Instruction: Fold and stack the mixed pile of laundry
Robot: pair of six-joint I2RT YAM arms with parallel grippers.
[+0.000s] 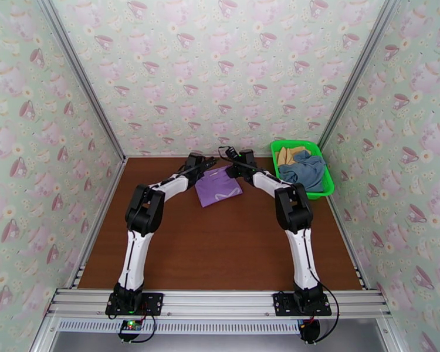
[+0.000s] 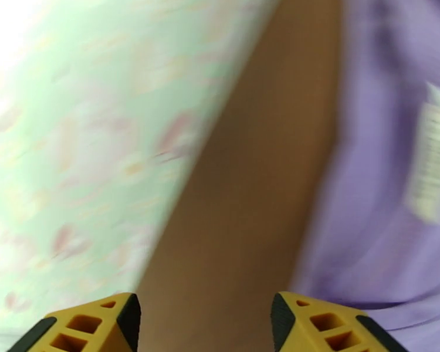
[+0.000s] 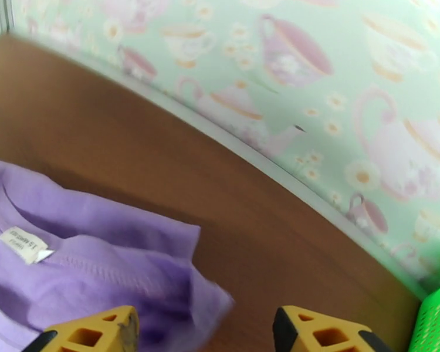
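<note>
Item: lilac garment (image 1: 219, 189), flat at frame centre; soft, light, limp, best pinched at its corners. Blue-grey garment (image 1: 305, 171) and tan garment (image 1: 289, 154): upper right, in green basket (image 1: 327, 190). Left gripper (image 2: 205, 324), right gripper (image 3: 205, 330): jaws apart, empty.

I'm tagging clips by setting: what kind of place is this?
Likely a staged robot test cell, not a home: teacup-wallpaper panels in an aluminium frame enclose a brown table, with two arms bolted at its edge and a green basket of clothes.
</note>
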